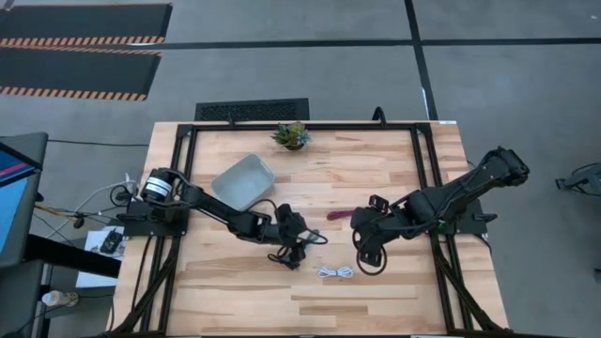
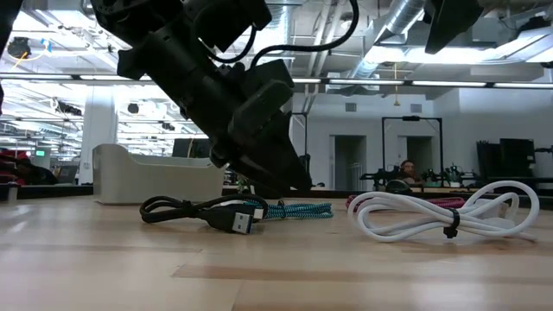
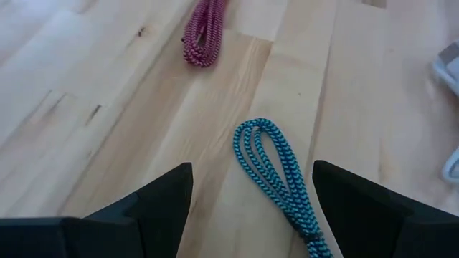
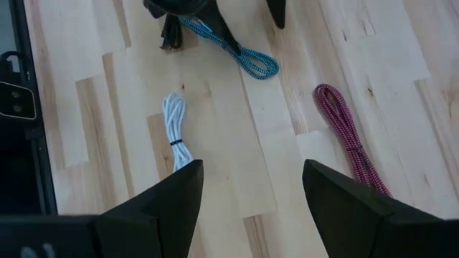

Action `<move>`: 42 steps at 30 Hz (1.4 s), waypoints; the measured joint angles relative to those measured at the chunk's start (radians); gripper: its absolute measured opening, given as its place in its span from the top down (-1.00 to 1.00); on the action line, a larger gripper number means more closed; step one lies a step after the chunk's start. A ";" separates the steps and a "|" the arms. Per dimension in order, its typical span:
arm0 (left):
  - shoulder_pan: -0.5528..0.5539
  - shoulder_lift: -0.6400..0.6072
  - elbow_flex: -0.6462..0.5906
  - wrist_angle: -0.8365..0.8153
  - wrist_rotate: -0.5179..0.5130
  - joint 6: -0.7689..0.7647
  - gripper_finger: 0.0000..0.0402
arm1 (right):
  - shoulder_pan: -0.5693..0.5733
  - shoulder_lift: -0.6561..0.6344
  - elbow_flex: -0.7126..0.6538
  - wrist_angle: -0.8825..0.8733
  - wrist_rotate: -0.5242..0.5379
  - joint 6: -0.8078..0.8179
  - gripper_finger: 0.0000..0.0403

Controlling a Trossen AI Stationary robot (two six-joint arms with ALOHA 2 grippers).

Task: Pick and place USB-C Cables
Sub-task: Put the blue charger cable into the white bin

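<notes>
Four bundled USB-C cables lie on the wooden table. The teal cable [image 3: 276, 172] lies between the open fingers of my left gripper [image 3: 251, 166], which slants down over it [image 1: 293, 242] without touching. The black cable [image 2: 199, 212] lies beside the teal one [image 2: 298, 209]. The white cable [image 1: 335, 272] lies nearer the front edge. The maroon cable [image 1: 338, 214] lies farther back. My right gripper [image 1: 368, 255] hangs open well above the table, over the spot between the white cable [image 4: 178, 132] and the maroon one [image 4: 348, 136].
A pale grey bin [image 1: 242, 180] stands on the table behind my left arm, at the far left. A small potted plant [image 1: 292, 134] sits at the far edge. Bare wood stretches along the front edge and on the right side of the table.
</notes>
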 joint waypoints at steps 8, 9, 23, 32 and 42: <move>-0.003 0.000 0.000 -0.045 0.005 -0.023 -0.37 | 0.000 0.000 0.000 0.002 0.020 -0.001 -0.32; -0.003 0.000 0.000 -0.051 0.011 -0.023 -0.37 | 0.000 0.000 0.000 0.002 0.021 -0.002 -0.32; 0.009 0.032 -0.001 -0.024 0.108 -0.007 -0.17 | 0.007 0.005 0.000 0.032 0.042 -0.002 -0.32; 0.037 0.029 0.002 -0.059 0.134 -0.033 -0.11 | 0.006 0.005 0.000 0.034 0.042 0.002 -0.32; 0.045 0.028 0.002 -0.097 0.105 -0.074 0.88 | 0.006 0.005 0.000 0.055 0.042 0.002 -0.32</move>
